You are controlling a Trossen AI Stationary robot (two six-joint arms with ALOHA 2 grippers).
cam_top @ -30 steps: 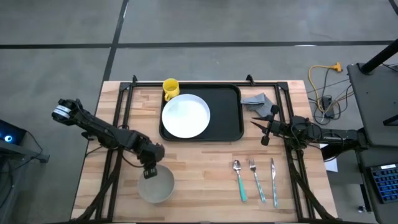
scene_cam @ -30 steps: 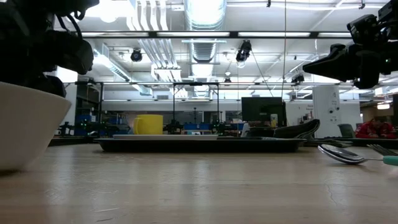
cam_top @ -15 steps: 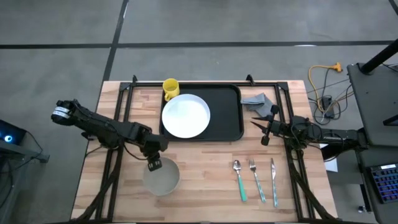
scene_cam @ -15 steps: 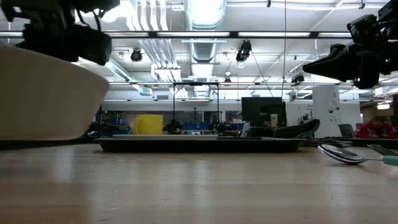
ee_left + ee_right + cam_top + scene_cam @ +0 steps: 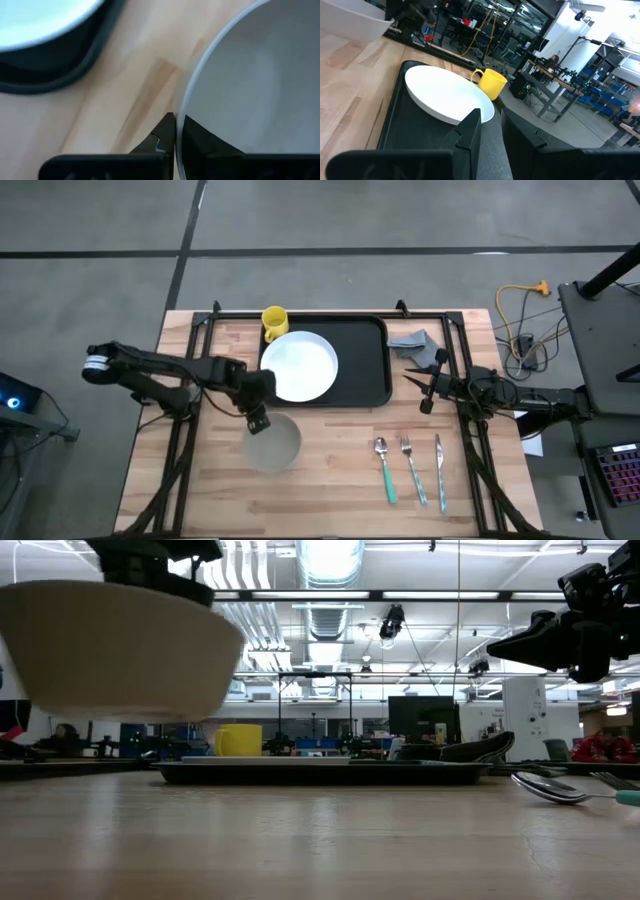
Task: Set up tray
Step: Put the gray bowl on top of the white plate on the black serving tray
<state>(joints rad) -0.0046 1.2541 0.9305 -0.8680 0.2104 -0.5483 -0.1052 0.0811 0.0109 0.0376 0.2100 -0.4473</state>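
Note:
A pale grey-white bowl (image 5: 272, 442) hangs above the wooden table, just in front of the near left corner of the black tray (image 5: 375, 360). My left gripper (image 5: 257, 420) is shut on its rim. In the low view the bowl (image 5: 120, 650) floats well above the tabletop. The tray holds a white plate (image 5: 298, 366). A yellow mug (image 5: 274, 321) stands at the tray's far left corner. My right gripper (image 5: 422, 390) waits open and level at the table's right side, beside the tray, touching nothing. My left gripper pinches the bowl's rim (image 5: 181, 107) on the side nearest the tray, one finger inside (image 5: 200, 137) the bowl and one outside. The fingers slant down from above. The bowl is lifted clear of the table, mouth up and about level.
A spoon (image 5: 384, 470), a fork (image 5: 412, 468) and a knife (image 5: 440, 470) lie side by side at the near right. A crumpled grey cloth (image 5: 415, 343) lies right of the tray. Black frame rails (image 5: 190, 380) run along both sides of the table.
My left gripper has risen and swung toward the table's right and far edges, toward the tray, staying shut on the bowl. The bowl, which sat on the table near the front left, now hangs clear of the wood.

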